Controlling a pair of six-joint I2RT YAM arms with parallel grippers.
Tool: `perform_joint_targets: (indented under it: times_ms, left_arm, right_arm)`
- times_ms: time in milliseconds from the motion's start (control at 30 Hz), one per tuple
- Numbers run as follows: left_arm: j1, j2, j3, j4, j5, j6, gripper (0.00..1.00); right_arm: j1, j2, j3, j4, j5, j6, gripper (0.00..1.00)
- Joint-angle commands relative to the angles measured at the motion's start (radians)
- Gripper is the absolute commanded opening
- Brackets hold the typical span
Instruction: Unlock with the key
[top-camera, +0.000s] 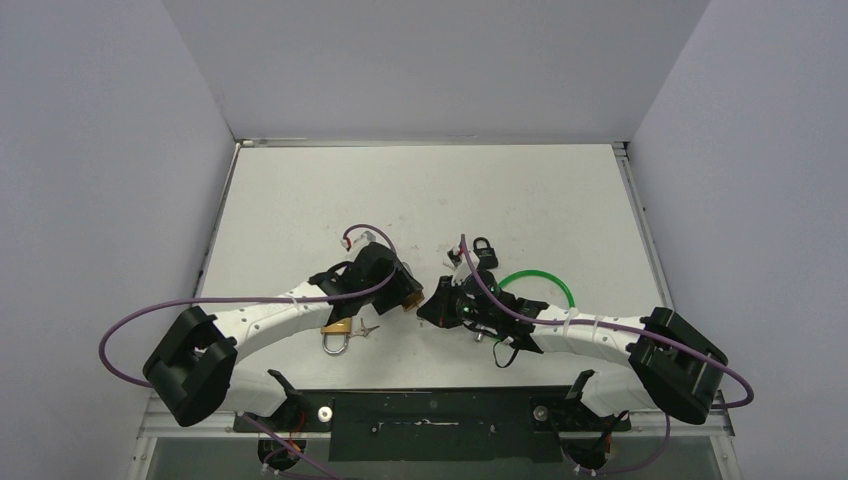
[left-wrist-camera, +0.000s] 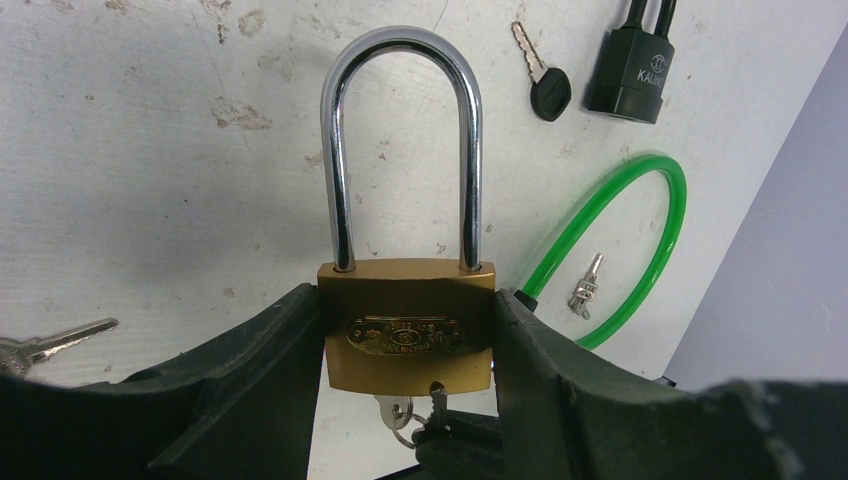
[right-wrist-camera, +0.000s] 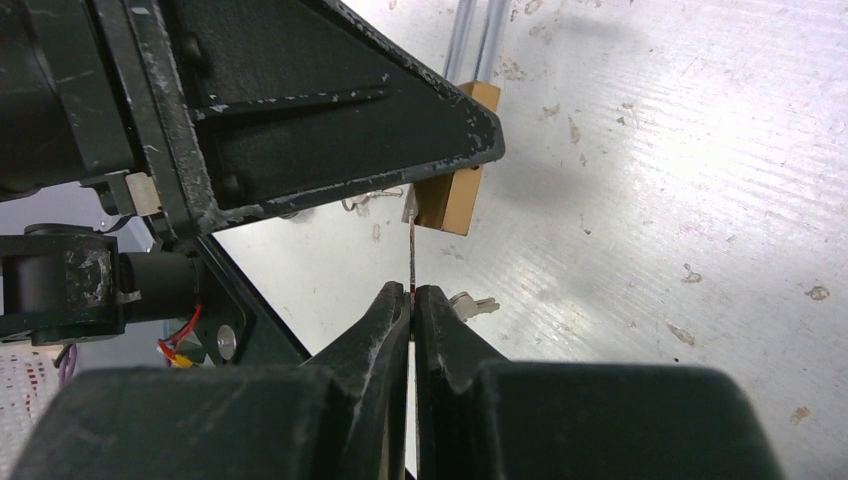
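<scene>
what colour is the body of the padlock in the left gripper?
Brass-gold padlock body, with a silver shackle. The left wrist view shows it best.

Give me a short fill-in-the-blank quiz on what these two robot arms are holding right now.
The left claw holds a brass ___. The right claw is shut on a thin ___. The cable loop on the table is ___.
Missing words: padlock, key, green.
</scene>
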Motion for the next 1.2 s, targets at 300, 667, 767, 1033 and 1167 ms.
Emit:
perform_joint_targets:
  times_ms: [300,667,767,1033,1167]
  left_arm:
    - [0.006,-0.066,0.024,0.076,-0.026,-0.023,0.00]
    - [0.006,-0.066,0.019,0.079,-0.018,-0.021,0.00]
    - [0.005,-0.068,0.016,0.084,-0.014,-0.021,0.00]
    - [0.004,-0.067,0.012,0.094,-0.007,-0.017,0.00]
    - [0.003,-0.072,0.007,0.101,-0.002,-0.017,0.00]
  right_arm:
    - [0.008,-0.011,0.038,-0.022,0.016,-0.006,0.00]
    - [0.007,-0.014,0.032,0.006,0.001,-0.003,0.00]
    - [0.006,-0.006,0.040,0.019,-0.005,-0.004,0.00]
    - [-0.018,0.013,0.056,0.021,-0.020,-0.011,0.00]
    - [-0.031,0.013,0.051,0.027,-0.029,-0.003,0.00]
